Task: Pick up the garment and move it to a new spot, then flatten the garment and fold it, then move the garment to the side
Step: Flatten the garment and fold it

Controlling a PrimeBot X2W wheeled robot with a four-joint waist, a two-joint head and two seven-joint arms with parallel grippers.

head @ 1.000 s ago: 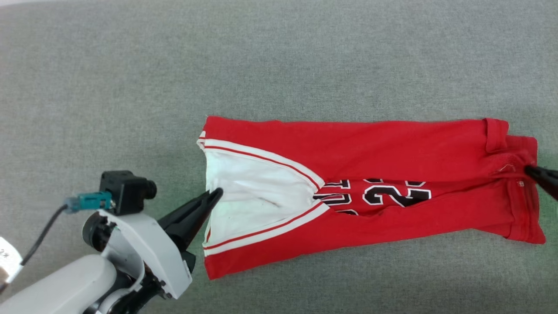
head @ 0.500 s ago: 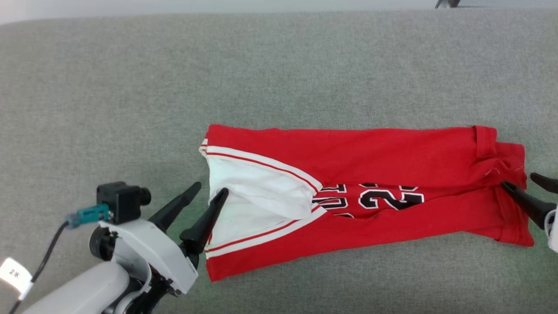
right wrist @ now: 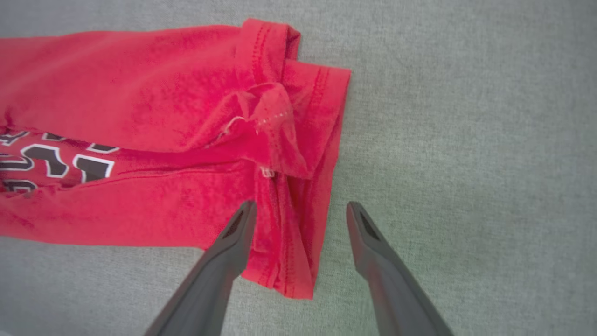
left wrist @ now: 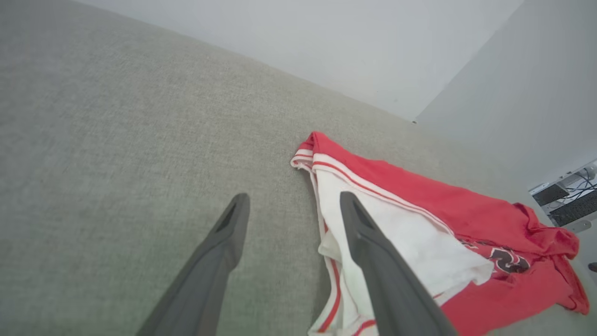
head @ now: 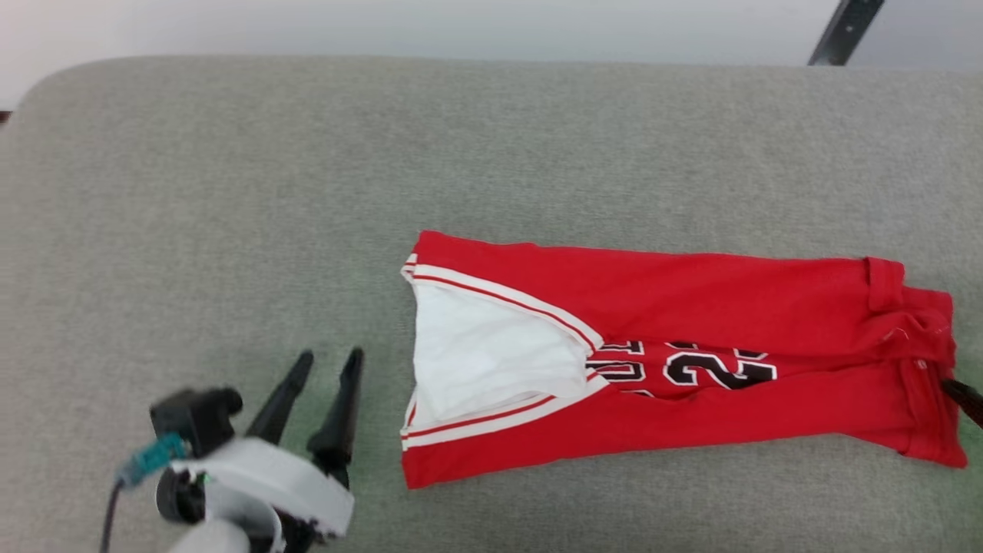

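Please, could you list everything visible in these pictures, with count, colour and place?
garment: one, red with white end, striped trim, black numbers; lying on the cushion, right of centre.
cushion: one, grey; under the garment.
wall: pale grey; behind the cushion.
dark bar: one, black; top right, beyond the cushion.
equipment with cables: count unclear, dark; right edge, left wrist view.
left gripper: one, dark, open; left of the garment, apart.
right gripper: one, dark, open; at the garment's red hem.

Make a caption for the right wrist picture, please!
Open right gripper at the end of the folded red garment lying on a grey surface.
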